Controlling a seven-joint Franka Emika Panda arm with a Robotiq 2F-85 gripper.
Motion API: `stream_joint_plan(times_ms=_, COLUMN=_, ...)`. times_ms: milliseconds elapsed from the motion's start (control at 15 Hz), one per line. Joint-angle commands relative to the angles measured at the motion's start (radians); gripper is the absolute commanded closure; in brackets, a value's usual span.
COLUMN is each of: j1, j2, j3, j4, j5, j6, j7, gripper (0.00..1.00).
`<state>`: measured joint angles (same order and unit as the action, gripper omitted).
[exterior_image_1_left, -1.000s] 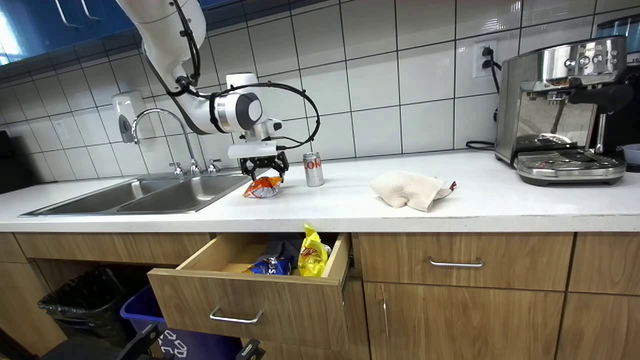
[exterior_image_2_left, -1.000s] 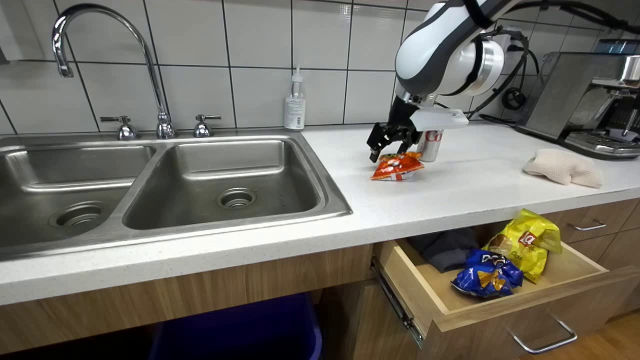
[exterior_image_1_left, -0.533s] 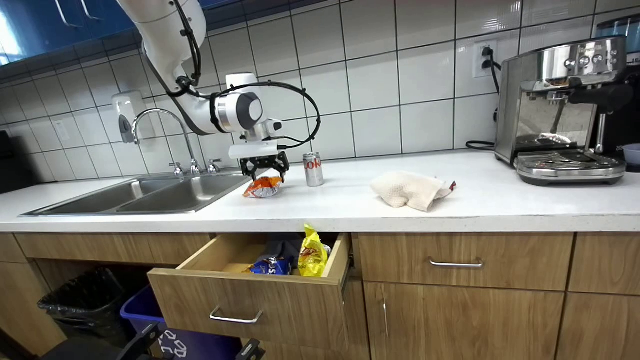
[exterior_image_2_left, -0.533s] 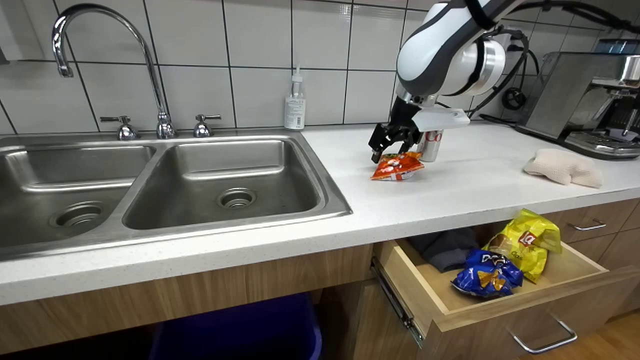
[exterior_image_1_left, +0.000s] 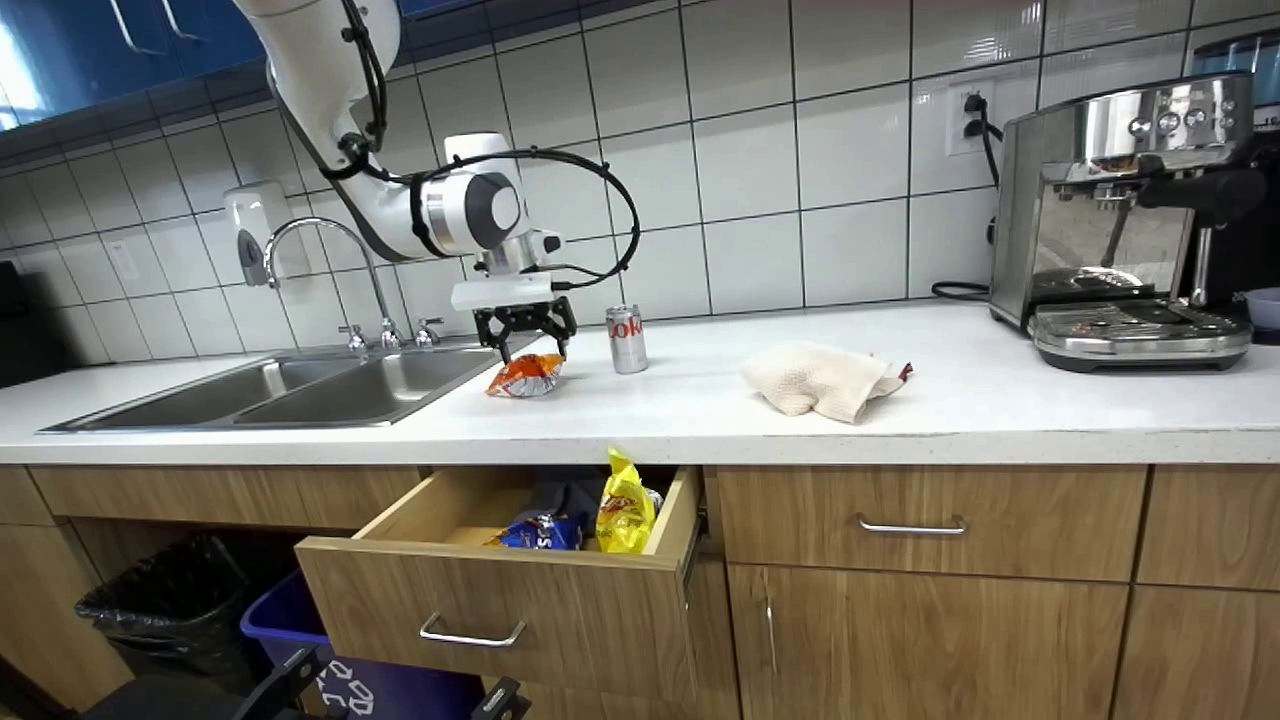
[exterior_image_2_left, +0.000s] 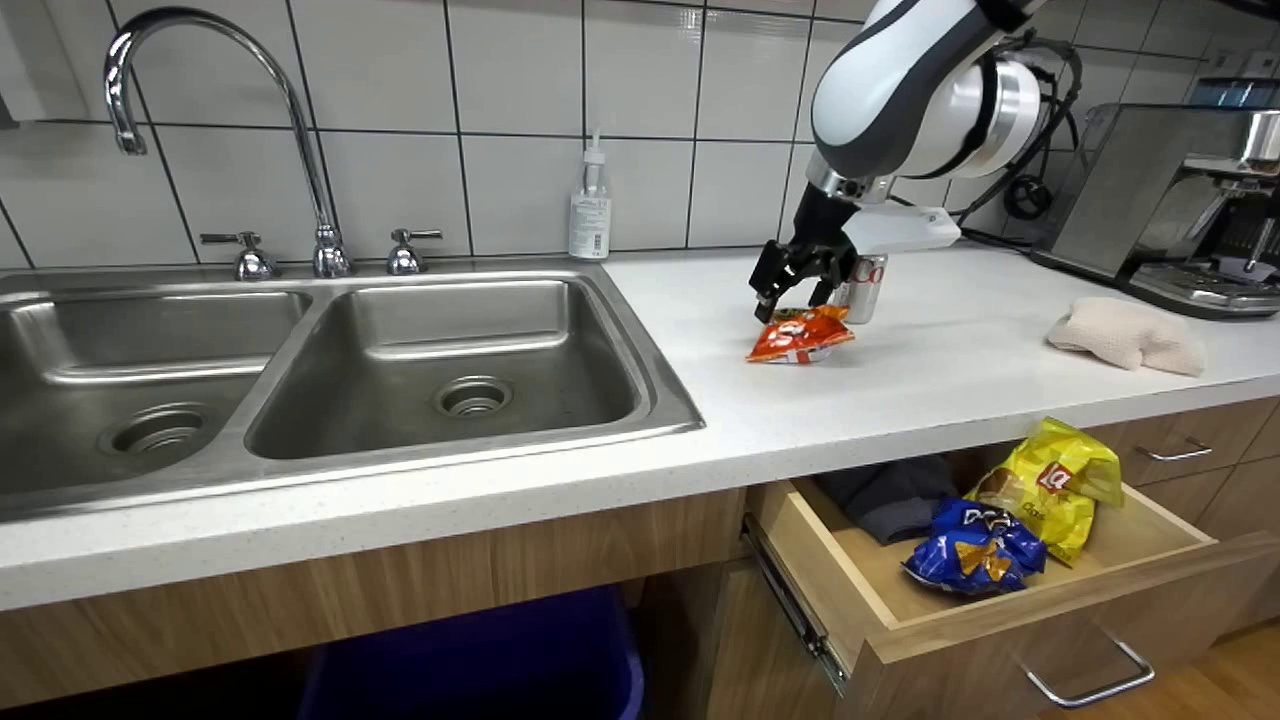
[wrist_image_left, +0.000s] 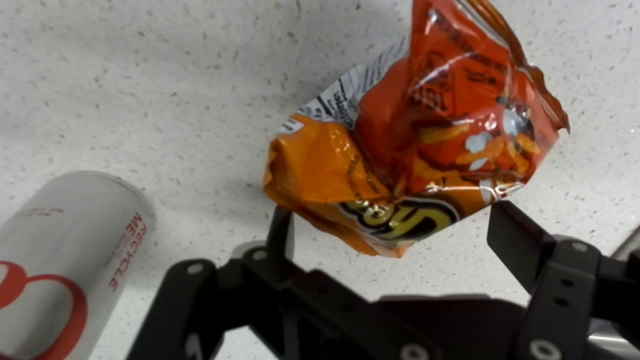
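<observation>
A crumpled orange-red snack bag (wrist_image_left: 450, 115) lies on the white counter. It also shows in both exterior views (exterior_image_1_left: 525, 376) (exterior_image_2_left: 800, 336). My gripper (wrist_image_left: 392, 212) is open, with its fingers pointing down and wide apart at the bag's near end. It also shows in both exterior views (exterior_image_1_left: 534, 350) (exterior_image_2_left: 792, 305), just above and around the bag. The fingertips are at or close to the bag's edges; whether they touch it I cannot tell. A silver Coke can (wrist_image_left: 65, 270) stands beside the gripper; it also shows in both exterior views (exterior_image_1_left: 627, 340) (exterior_image_2_left: 862, 290).
A double sink (exterior_image_2_left: 670, 400) with a faucet (exterior_image_2_left: 300, 130) lies beside the bag. A cream cloth (exterior_image_1_left: 820, 380) and an espresso machine (exterior_image_1_left: 1120, 220) stand further along. Below, an open drawer (exterior_image_1_left: 500, 600) holds a blue bag (exterior_image_2_left: 975, 550), a yellow bag (exterior_image_2_left: 1060, 490) and dark cloth (exterior_image_2_left: 890, 500).
The arm has shifted slightly, rightward in an exterior view and a little up and left in an exterior view. The orange bag has shifted very slightly. The gripper stays open.
</observation>
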<state>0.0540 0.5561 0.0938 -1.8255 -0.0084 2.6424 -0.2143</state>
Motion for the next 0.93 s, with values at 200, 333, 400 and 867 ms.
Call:
stream_joint_plan(times_ms=200, j1=-0.026, j2=-0.139, j3=0.005, j4=-0.173, j5=-0.007, j6=0.023, j7=-0.008, gripper=0.0)
stream_joint_plan(times_ms=333, j1=-0.022, j2=-0.145, j3=-0.004, j4=-0.204, j5=-0.017, j6=0.029, j7=-0.001, gripper=0.0)
stream_joint_plan(times_ms=400, j1=-0.021, j2=-0.145, j3=-0.006, j4=-0.213, j5=-0.016, j6=0.031, j7=0.003, gripper=0.0)
stream_joint_plan(times_ms=867, j1=-0.025, j2=-0.138, j3=0.002, j4=-0.162, j5=-0.002, j6=0.046, j7=0.002, gripper=0.0)
